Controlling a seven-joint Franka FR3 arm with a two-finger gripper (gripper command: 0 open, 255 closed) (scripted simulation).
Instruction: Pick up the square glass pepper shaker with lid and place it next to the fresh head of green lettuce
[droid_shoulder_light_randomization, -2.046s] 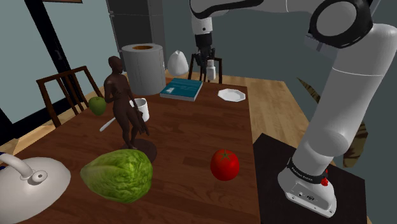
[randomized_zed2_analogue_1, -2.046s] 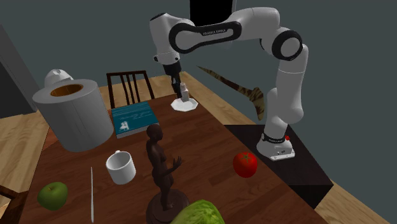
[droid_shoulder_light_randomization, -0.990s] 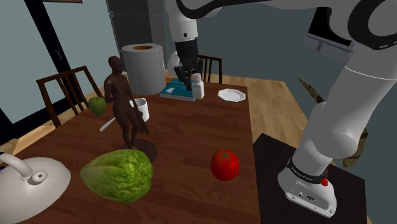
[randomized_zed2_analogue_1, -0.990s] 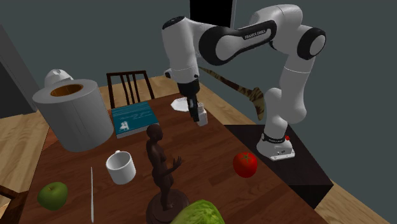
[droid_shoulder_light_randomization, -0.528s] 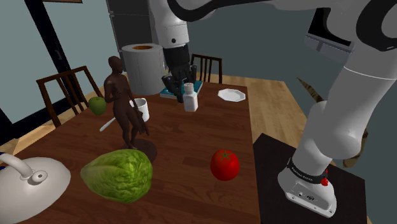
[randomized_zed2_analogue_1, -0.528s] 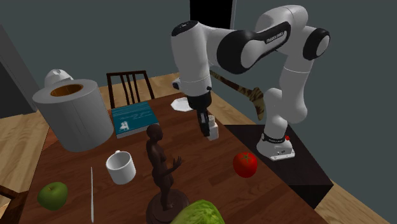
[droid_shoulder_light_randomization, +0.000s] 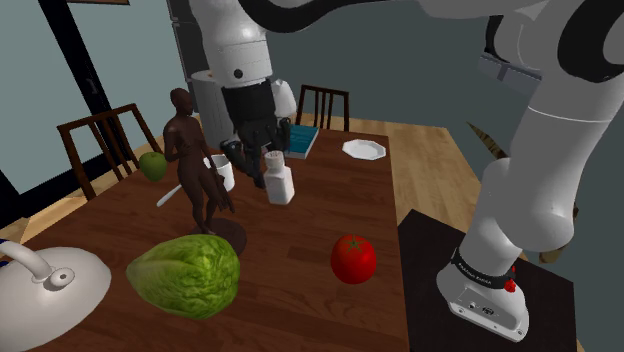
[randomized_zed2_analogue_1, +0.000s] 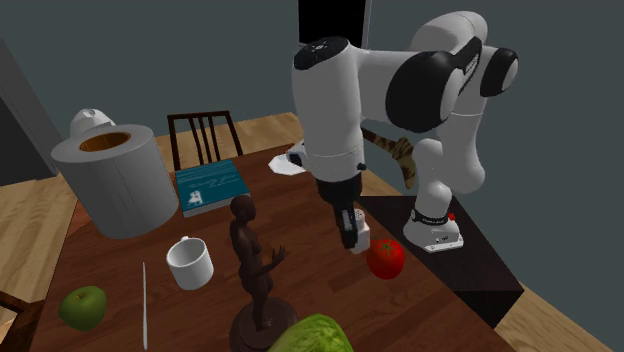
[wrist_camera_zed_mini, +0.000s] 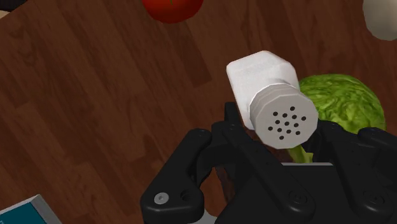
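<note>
The pepper shaker (droid_shoulder_light_randomization: 279, 184) is a white square bottle with a holed round lid. It hangs above the middle of the brown table (droid_shoulder_light_randomization: 300, 230), and my gripper (droid_shoulder_light_randomization: 262, 162) is shut on its top. In the second exterior view the gripper (randomized_zed2_analogue_1: 351, 226) holds the shaker (randomized_zed2_analogue_1: 361, 234) just above the tomato (randomized_zed2_analogue_1: 385, 258). The wrist view has the shaker (wrist_camera_zed_mini: 270, 95) clasped between the fingers, over the wood. The green lettuce (wrist_camera_zed_mini: 343, 102) lies just past it. In the shoulder view the lettuce (droid_shoulder_light_randomization: 186, 275) sits near the table's front edge, well short of the shaker.
A dark statue (droid_shoulder_light_randomization: 195, 160), a white mug (droid_shoulder_light_randomization: 222, 170) and a green apple (droid_shoulder_light_randomization: 152, 165) stand to the shoulder view's left of the gripper. A red tomato (droid_shoulder_light_randomization: 353, 258) lies front right. A book (droid_shoulder_light_randomization: 302, 140), plate (droid_shoulder_light_randomization: 363, 149) and paper roll (randomized_zed2_analogue_1: 112, 180) sit at the back.
The arm has carried the shaker from the plate at the back of the table, past the book, down to mid-table, nearer the lettuce and tomato. The grip stayed shut.
</note>
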